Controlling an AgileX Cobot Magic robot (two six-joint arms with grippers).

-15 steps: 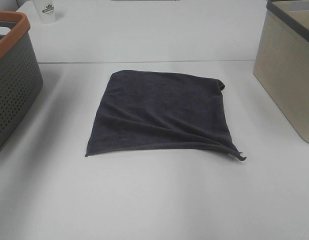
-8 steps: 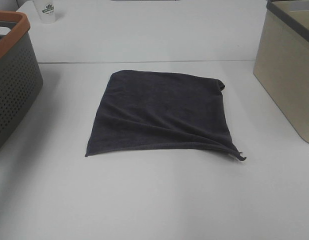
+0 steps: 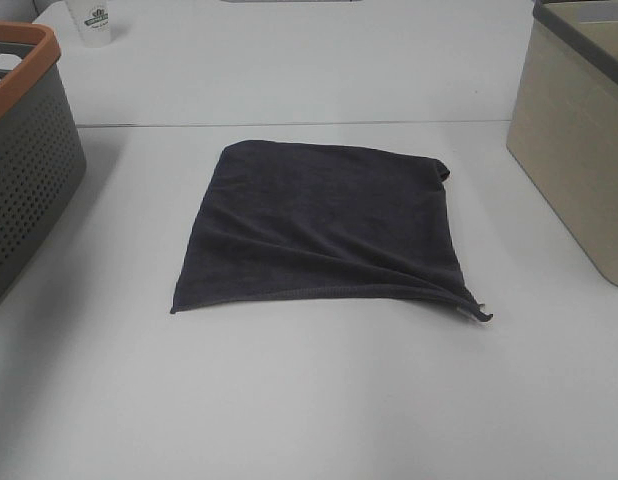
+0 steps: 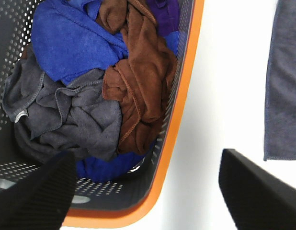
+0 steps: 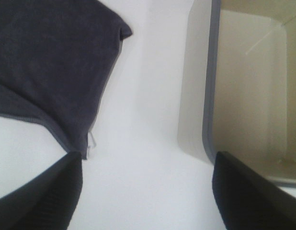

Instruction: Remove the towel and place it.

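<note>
Towel (image 3: 324, 225) lying spread on table (image 3: 309, 400), between laundry basket (image 3: 24, 150) and beige bin (image 3: 579, 140). Both grippers (image 4: 148, 191) (image 5: 145, 191) hovering spread, empty. Risk: pinching single layer, cloth probably dragging, snagging bin rim.

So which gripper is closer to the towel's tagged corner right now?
Right. The right gripper hangs open beside the tagged corner of the towel, next to the beige bin. The left gripper hangs open over the basket rim, farther off.
</note>
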